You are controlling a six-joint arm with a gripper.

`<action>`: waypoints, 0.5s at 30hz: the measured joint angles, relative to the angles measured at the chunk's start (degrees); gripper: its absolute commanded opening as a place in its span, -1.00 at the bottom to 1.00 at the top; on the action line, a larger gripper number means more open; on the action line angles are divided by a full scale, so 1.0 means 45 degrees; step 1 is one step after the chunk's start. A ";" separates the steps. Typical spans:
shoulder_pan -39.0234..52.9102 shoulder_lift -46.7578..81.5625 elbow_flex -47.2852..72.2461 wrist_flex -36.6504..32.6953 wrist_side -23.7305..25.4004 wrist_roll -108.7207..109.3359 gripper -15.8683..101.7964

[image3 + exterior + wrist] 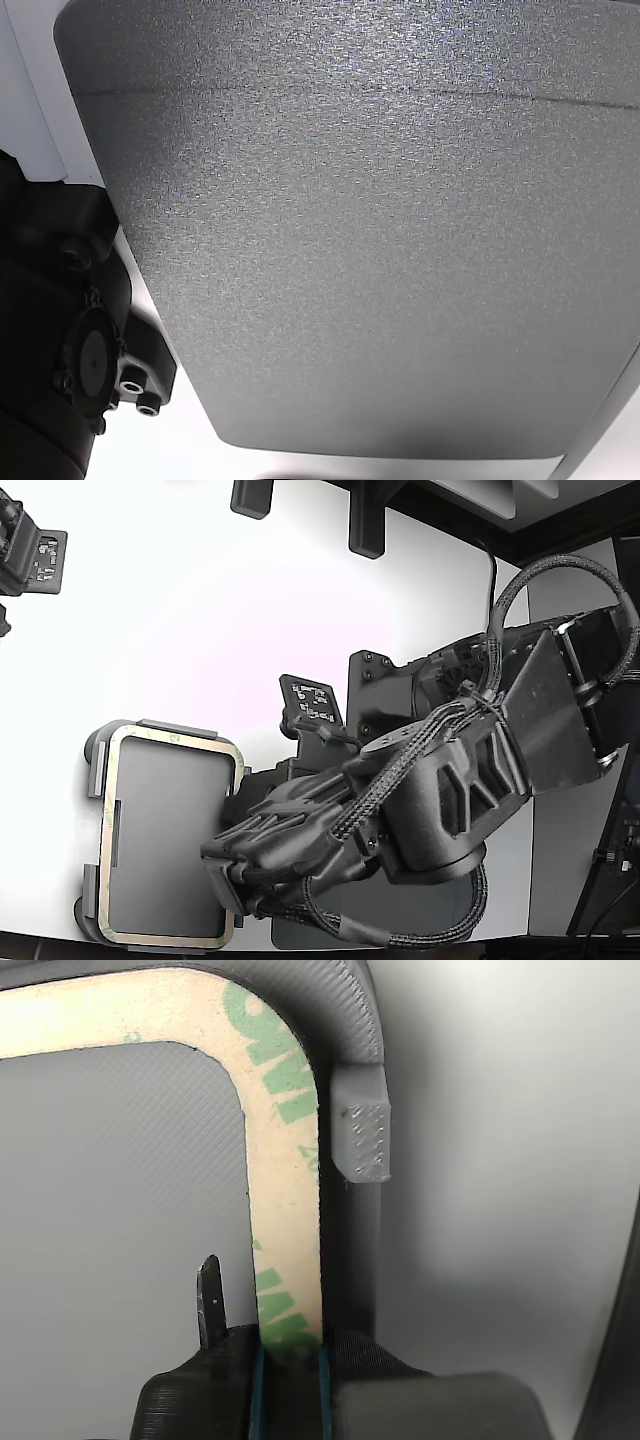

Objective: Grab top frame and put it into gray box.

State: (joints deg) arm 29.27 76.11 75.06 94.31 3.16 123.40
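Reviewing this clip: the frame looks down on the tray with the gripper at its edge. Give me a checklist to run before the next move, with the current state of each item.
1. Frame lies over the gray tray, within its raised edges: ok.
2. Frame side runs inside the tray's edge tab, not on top of it: ok.
3. Gripper straddles the frame's side, so release is pending: ok.
4. Frame fully flat all around: cannot tell, the arm hides part of one side.
5. Gripper pressing or loose on the frame: cannot tell.
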 measured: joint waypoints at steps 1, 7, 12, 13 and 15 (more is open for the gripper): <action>0.0000 0.0000 0.0000 0.0000 0.0000 0.0000 -0.94; 0.0000 -0.0117 0.0000 0.0000 0.0000 -0.0117 -0.94; 0.0000 -0.0137 0.0000 0.0000 0.0000 -0.0156 -0.94; 0.0000 -0.0137 0.0000 0.0000 0.0000 -0.0176 -0.94; 0.0000 -0.0137 0.0000 0.0000 0.0020 -0.0176 -0.94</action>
State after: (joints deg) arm 29.27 75.50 75.06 94.31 3.25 122.61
